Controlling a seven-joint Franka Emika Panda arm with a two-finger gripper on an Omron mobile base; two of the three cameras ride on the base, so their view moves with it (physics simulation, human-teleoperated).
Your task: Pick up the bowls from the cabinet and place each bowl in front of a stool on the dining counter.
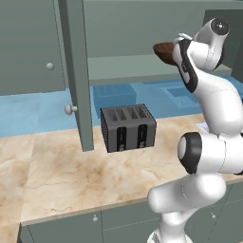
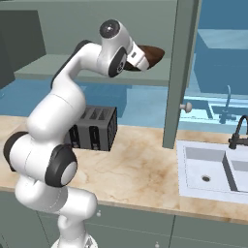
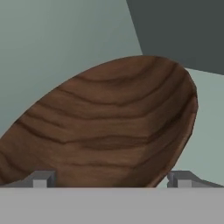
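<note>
Nearest the lens in the hand view: two grey fingertips, set wide apart, flanking the near rim of a bowl. Gripper spread to full width; nothing pinched yet, rim sits between the tips without clear contact. Judged: pre-grasp approach, closing not begun.

Bowl: shallow, round, dark brown wood, bold wavy grain across the hollow. Appears tilted in the hand view, most likely from the roll of the wrist rather than from the bowl itself. Rests on the pale shelf inside the cabinet, seen in the left base view just past the wrist as a brown edge. Whether a second bowl sits behind it: cannot tell, arm blocks the line of sight.

Arm raised high and bent forward to reach shelf level. Cabinet door swung open edge-on, flat grey-green panel, small round pale knob; open so the shelf can be reached.

Below: beige veined marble worktop, smooth. Dark ribbed toaster standing on it, boxy, slotted top. White sink with black tap further along, in the right base view.
</note>
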